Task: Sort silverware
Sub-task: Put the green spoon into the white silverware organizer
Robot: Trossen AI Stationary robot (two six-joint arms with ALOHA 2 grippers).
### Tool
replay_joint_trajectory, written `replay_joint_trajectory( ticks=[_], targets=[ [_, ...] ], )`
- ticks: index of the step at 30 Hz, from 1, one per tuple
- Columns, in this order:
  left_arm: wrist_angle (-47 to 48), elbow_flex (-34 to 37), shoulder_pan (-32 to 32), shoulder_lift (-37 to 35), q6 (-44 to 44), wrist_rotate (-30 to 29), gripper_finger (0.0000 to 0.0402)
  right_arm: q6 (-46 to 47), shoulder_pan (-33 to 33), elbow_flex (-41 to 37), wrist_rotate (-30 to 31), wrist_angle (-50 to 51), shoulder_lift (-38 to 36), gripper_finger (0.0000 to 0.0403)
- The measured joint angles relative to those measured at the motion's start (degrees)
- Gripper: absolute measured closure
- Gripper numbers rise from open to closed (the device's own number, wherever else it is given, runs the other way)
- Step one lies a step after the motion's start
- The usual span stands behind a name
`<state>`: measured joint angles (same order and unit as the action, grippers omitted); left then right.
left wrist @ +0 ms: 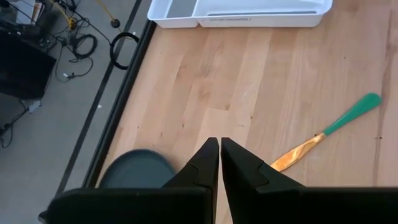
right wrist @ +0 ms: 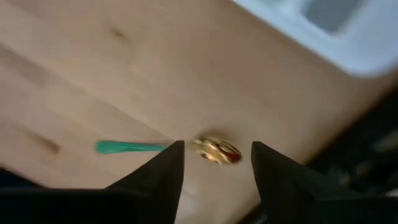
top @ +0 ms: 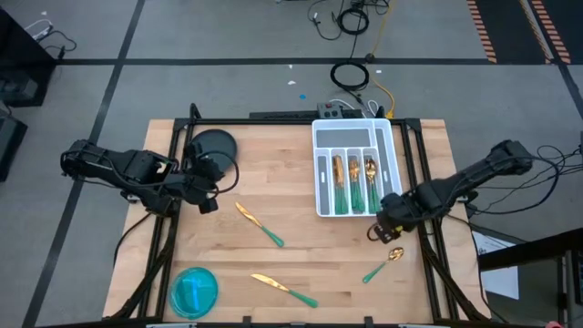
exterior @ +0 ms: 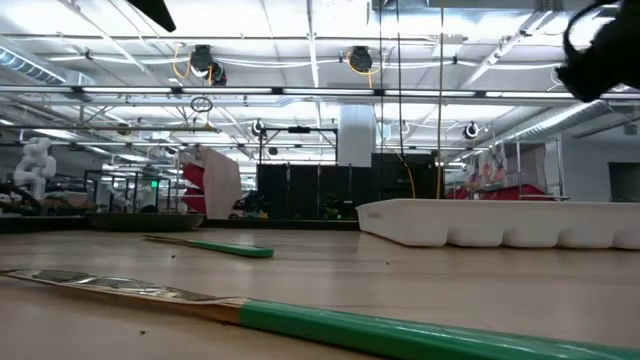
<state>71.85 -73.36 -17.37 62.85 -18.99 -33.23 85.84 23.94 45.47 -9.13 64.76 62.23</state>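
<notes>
- Wooden table (top: 301,264) stands on a grey floor with cables beyond its far edge; the low view looks across it into a large hall with ceiling lights.
- White slotted tray (top: 353,169) sits at the far right part of the table. Three of its slots hold silverware (top: 352,182) with gold heads and green handles.
- Three pieces lie loose on the wood: a knife (top: 260,224) near the centre, a second knife (top: 284,289) near the front edge, and a spoon (top: 384,263) at the front right.
- Right gripper (top: 387,228) hangs just off the tray's near right corner, directly above the spoon's bowl (right wrist: 216,150). Its fingers (right wrist: 158,174) stand apart with the bowl between them in the wrist view and nothing held.
- Left gripper (left wrist: 220,163) waits over the left side of the table, beside a dark round plate (top: 214,146). Its fingers are closed together and hold nothing.
- Blue bowl (top: 193,291) rests at the front left corner.
</notes>
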Motion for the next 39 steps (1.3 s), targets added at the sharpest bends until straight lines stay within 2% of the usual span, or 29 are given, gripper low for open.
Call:
replay_joint_trajectory(
  ticks=[5, 11, 14, 20, 24, 31, 39],
  targets=[
    [-1.0, 0.0, 0.0, 0.0, -0.1, 0.0, 0.0374, 11.3, 6.3, 0.0, 1.3, 0.6, 1.7, 0.0184],
    [-1.0, 0.0, 0.0, 0.0, 0.0, 0.0, 0.0374, 18.1, 12.5, -0.7, 3.3, -0.9, 2.8, 0.0159],
    [-1.0, 0.0, 0.0, 0.0, 0.0, 0.0, 0.0374, 21.9, 15.0, -3.2, 3.3, -3.2, 2.8, 0.0161],
    [-0.9, 0.0, 0.0, 0.0, 0.0, 0.0, 0.0374, 26.6, 18.1, -10.3, 3.3, -16.6, 2.8, 0.0164],
    [-0.9, 0.0, 0.0, 0.0, -0.1, 0.0, 0.0374, 29.0, 19.7, -13.9, 3.2, -20.3, 2.8, 0.0164],
    [-0.9, 0.0, 0.0, 0.0, -0.2, 0.0, 0.0374, 28.2, 20.1, -15.9, 3.5, -21.3, 2.8, 0.0168],
    [-0.9, 0.0, 0.0, 0.0, -0.3, 0.0, 0.0374, 27.6, 20.1, -21.6, 3.0, -34.3, 2.7, 0.0207]
  ],
)
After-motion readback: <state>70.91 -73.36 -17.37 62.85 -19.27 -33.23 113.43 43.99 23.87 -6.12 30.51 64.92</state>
